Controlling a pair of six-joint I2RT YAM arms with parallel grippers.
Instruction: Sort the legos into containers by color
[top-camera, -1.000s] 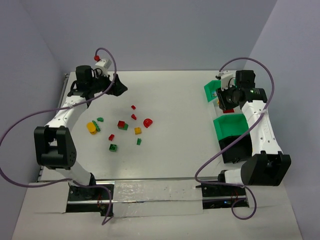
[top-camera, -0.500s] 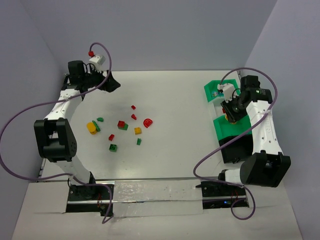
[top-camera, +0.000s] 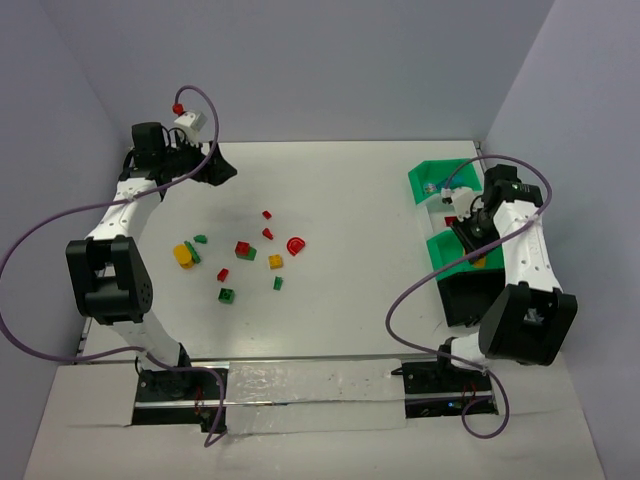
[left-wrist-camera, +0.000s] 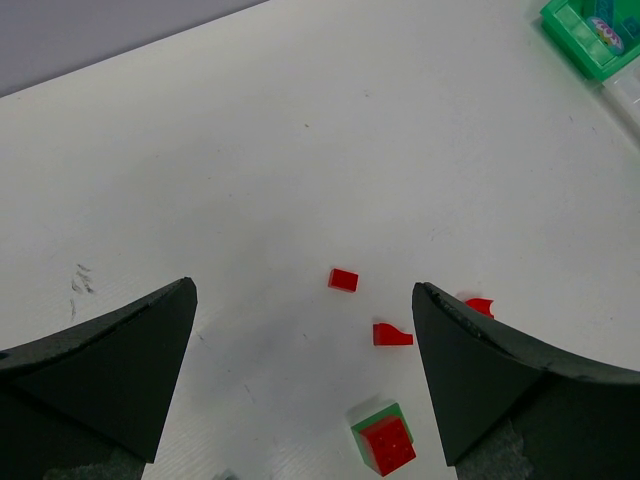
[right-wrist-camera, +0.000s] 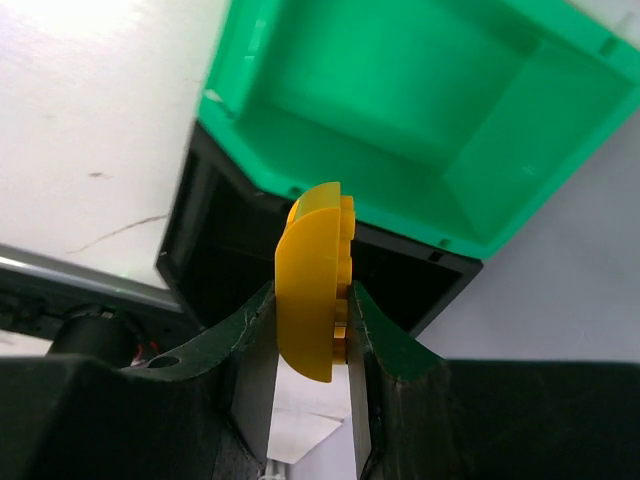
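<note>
The right gripper (right-wrist-camera: 312, 305) is clamping a yellow brick (right-wrist-camera: 308, 270) on its edge. That brick is hanging over the inside of a green bin (right-wrist-camera: 420, 120), not over the black box (right-wrist-camera: 215, 250) next to it. If the gripper opens here, the brick is likely to drop into the green bin. The hold is looking narrow, so a jolt could be enough to pivot the brick between the pads.

The brick is showing as a glossy yellow half-disc, thin, with a curved top edge and studs pressing against one finger. What is showing of the bin's inside is holding nothing.

The left gripper (left-wrist-camera: 302, 290) is hovering over the far left of the table (left-wrist-camera: 300, 130), jaws wide apart and carrying nothing. A small red brick (left-wrist-camera: 343, 279) and a red slope (left-wrist-camera: 392, 335) are lying below it. The other legos (top-camera: 240, 262), in red, yellow and green, are lying loose left of centre, well apart from the bin.
</note>
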